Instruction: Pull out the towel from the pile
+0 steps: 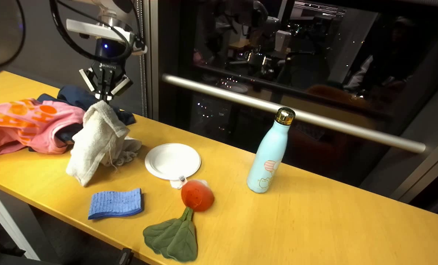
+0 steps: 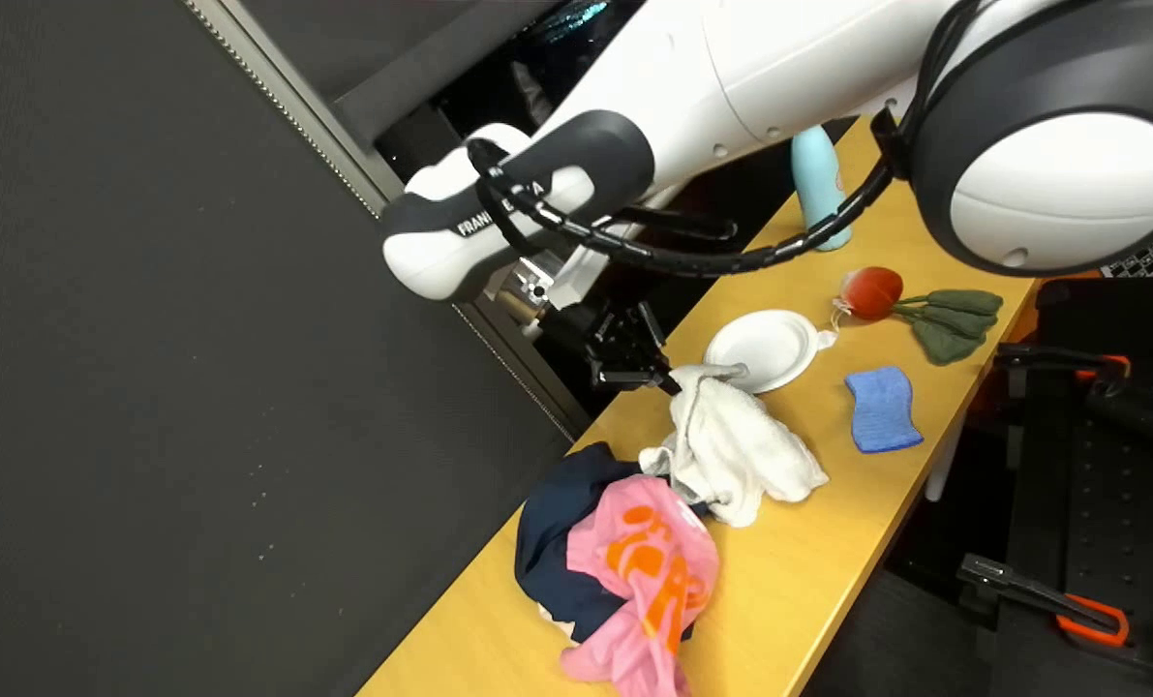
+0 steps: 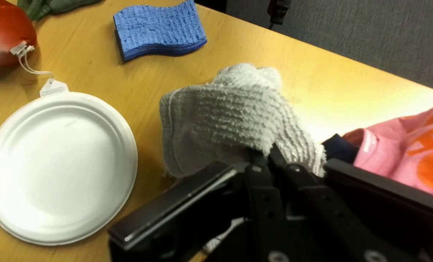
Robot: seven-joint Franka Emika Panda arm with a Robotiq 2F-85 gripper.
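The white-grey towel (image 1: 97,136) is raised into a peak, its lower folds still on the table; it also shows in an exterior view (image 2: 736,440) and in the wrist view (image 3: 227,116). My gripper (image 1: 104,97) is shut on the towel's top, seen also in an exterior view (image 2: 671,383) and in the wrist view (image 3: 266,154). The fingertips are partly hidden by the cloth. The pile, a pink shirt with orange print (image 1: 46,125) over dark navy cloth (image 2: 561,552), lies beside the towel. Whether they touch underneath is hard to tell.
A white plate (image 1: 173,161) lies near the towel. A blue cloth stack (image 1: 116,203), a red plush vegetable (image 1: 196,195) with green leaves (image 1: 174,239), and a light blue bottle (image 1: 270,158) stand further along the wooden table (image 1: 314,228). A window with a white bar (image 1: 296,114) runs behind.
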